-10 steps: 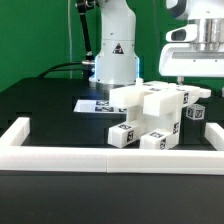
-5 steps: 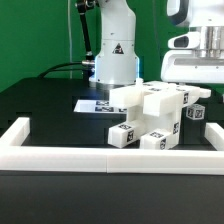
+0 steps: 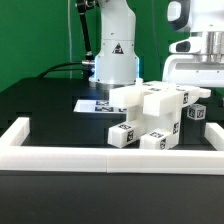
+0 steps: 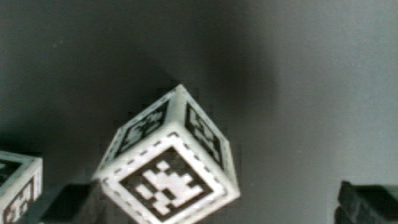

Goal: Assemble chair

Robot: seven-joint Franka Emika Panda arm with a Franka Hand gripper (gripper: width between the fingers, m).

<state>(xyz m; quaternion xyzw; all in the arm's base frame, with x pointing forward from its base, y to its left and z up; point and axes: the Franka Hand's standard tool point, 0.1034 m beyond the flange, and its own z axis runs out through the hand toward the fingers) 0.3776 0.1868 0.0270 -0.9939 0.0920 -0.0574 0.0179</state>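
The chair (image 3: 150, 115) stands in the middle of the black table as a stepped cluster of white blocky parts with black-and-white tags. At its end on the exterior view's right is a small tagged block (image 3: 197, 112). My gripper (image 3: 203, 88) hangs just above that end, open and holding nothing. In the wrist view the tagged block (image 4: 169, 170) lies below and between my two dark fingers (image 4: 68, 205), nearer one of them and touching neither, so my gripper (image 4: 219, 205) is open around it. A second tagged part (image 4: 15, 180) shows at the picture's edge.
A long white border rail (image 3: 110, 157) runs along the front of the table with raised ends at both sides. The marker board (image 3: 95, 104) lies flat behind the chair. The arm's white base (image 3: 115, 50) stands at the back.
My gripper has sunk a little toward the chair's right-hand end. The chair parts have not moved.
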